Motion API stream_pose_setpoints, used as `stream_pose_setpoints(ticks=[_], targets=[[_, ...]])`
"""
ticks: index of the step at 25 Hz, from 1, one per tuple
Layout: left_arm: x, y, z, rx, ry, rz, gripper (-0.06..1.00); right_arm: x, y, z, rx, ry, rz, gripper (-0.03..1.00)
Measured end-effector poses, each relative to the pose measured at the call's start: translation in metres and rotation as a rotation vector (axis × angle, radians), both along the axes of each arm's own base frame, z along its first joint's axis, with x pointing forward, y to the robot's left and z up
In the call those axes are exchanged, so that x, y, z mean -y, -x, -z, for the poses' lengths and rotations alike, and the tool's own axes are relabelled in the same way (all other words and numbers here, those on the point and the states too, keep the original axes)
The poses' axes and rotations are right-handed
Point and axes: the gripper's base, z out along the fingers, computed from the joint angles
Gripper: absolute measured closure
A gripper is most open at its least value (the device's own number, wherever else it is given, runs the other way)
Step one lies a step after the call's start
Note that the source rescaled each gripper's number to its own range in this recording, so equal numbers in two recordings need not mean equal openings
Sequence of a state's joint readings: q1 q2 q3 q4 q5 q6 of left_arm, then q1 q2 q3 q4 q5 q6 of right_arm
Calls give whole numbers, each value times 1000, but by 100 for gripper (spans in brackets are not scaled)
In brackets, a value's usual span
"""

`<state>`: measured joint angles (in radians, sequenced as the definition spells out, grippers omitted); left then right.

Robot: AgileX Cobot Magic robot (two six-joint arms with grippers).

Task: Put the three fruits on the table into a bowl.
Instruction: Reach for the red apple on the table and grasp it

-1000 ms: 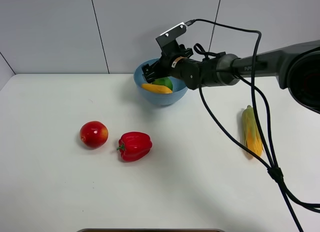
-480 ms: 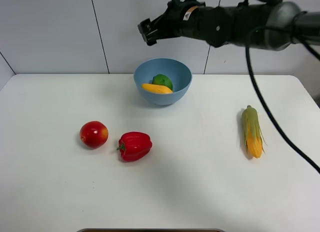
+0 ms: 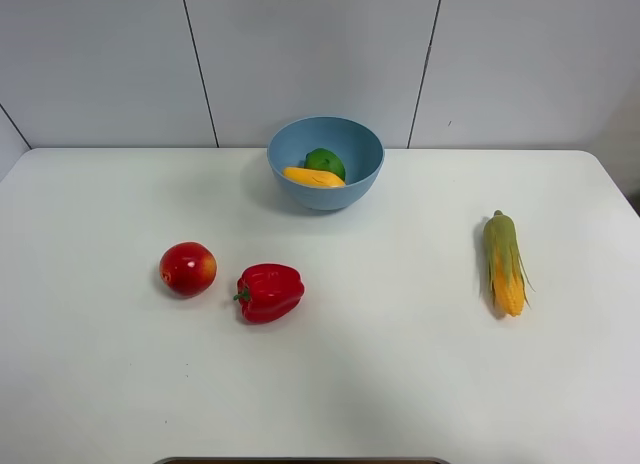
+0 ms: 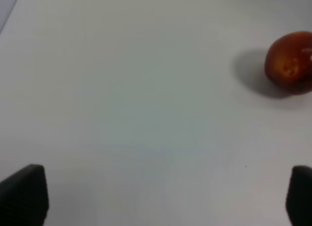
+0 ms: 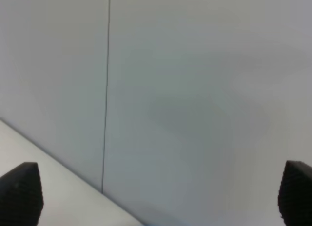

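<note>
Two fruits, lime (image 3: 326, 162) and mango (image 3: 313, 177), lay in bowl (image 3: 340, 196); apple (image 3: 188, 268) sat on table (image 3: 400, 364), near pepper (image 3: 269, 292). Left gripper (image 4: 161, 197) and right gripper (image 5: 156, 194): fingers wide, empty. Judged best: left descends over apple, closes across middle, clear of pepper

Bright even light, soft apple (image 4: 290, 63) shadow, wrist views blurred.

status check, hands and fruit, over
Left hand open, apple in its view. Right hand open, facing wall. Lime, mango in bowl; apple on table, pepper close beside it.
</note>
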<state>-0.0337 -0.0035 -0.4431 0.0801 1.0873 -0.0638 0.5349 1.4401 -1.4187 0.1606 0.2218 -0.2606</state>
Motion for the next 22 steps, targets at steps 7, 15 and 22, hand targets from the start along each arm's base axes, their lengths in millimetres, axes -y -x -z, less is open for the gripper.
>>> stream_pose_setpoints(ticks=[7,15,22], targets=[[0,0,0,0,0,0,-6,37,63,-57,122,-37,-9,-3],[0,0,0,0,-1,1,-6,80,124,-91,279,65,47,-3],[0,0,0,0,-1,1,-6,135,169,-112,367,58,253,-3]])
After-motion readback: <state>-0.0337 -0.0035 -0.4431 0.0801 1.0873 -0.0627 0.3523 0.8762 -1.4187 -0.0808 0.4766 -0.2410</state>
